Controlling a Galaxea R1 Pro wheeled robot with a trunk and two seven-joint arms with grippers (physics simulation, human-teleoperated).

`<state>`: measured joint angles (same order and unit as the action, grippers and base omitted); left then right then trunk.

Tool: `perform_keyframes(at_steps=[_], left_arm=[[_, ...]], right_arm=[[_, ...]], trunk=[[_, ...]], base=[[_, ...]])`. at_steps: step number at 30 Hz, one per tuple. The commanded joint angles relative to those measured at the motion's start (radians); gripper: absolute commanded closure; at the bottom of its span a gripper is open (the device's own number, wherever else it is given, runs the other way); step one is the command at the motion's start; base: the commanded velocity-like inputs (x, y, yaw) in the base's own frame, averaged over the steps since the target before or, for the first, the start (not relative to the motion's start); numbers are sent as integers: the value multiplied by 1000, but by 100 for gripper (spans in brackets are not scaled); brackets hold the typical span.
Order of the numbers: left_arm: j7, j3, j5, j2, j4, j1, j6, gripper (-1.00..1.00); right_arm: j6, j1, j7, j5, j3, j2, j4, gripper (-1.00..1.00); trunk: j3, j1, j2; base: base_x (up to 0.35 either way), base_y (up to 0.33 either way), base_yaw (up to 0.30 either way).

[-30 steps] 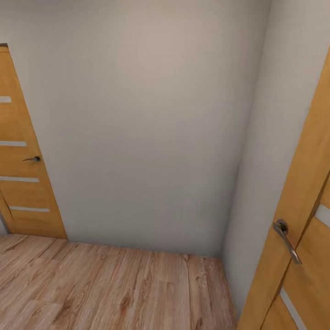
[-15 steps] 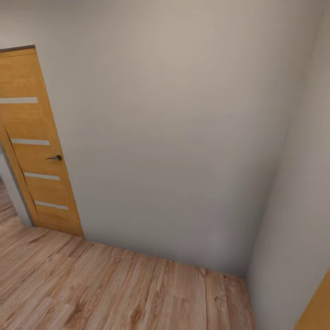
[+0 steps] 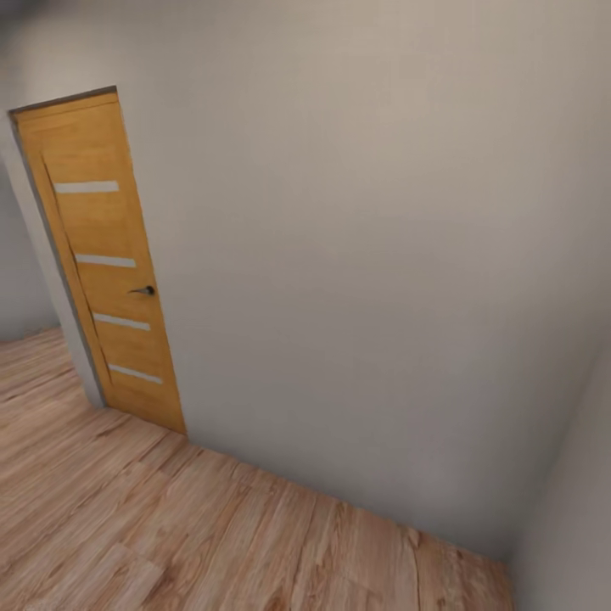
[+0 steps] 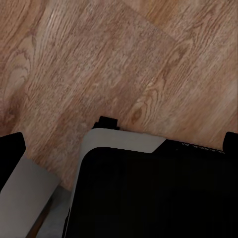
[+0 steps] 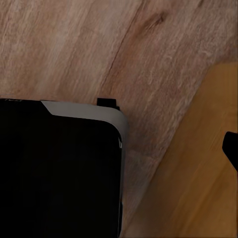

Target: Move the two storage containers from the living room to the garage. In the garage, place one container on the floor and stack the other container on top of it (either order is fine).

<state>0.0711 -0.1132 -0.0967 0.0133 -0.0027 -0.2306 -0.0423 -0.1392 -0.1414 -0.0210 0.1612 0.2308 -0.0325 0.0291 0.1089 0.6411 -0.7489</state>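
Swinging left, the head camera has carried the wooden door (image 3: 106, 263) toward mid-frame against the grey wall (image 3: 365, 255), above the plank floor (image 3: 170, 526). Robot seems mid-transit; no containers visible. Jaws' state: cannot tell from either wrist view.

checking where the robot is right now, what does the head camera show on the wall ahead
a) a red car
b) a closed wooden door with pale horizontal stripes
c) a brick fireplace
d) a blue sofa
b: the head view shows an orange-brown wooden door with four pale horizontal stripes and a dark handle, set in a plain wall above a wood-plank floor.
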Motion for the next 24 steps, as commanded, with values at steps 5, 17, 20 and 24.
perform_keyframes(at_steps=[5,17,20,24], left_arm=[[1,-3,-9,1,1,-1,-4,-100],[1,-3,-9,0,1,-1,-4,-100],[1,-3,-9,0,1,-1,-4,-100],[2,-3,-9,0,1,-1,-4,-100]], right_arm=[[-6,-1,-1,10,8,0,3,-100],[-7,-1,-1,10,7,0,3,-100],[-7,-1,-2,11,6,0,3,-100],[-7,-1,-2,11,6,0,3,-100]], trunk=[[2,1,-1],[2,1,-1],[2,1,-1],[2,1,-1]], base=[[227,0,268],[113,0,268],[2,0,268],[0,0,268]])
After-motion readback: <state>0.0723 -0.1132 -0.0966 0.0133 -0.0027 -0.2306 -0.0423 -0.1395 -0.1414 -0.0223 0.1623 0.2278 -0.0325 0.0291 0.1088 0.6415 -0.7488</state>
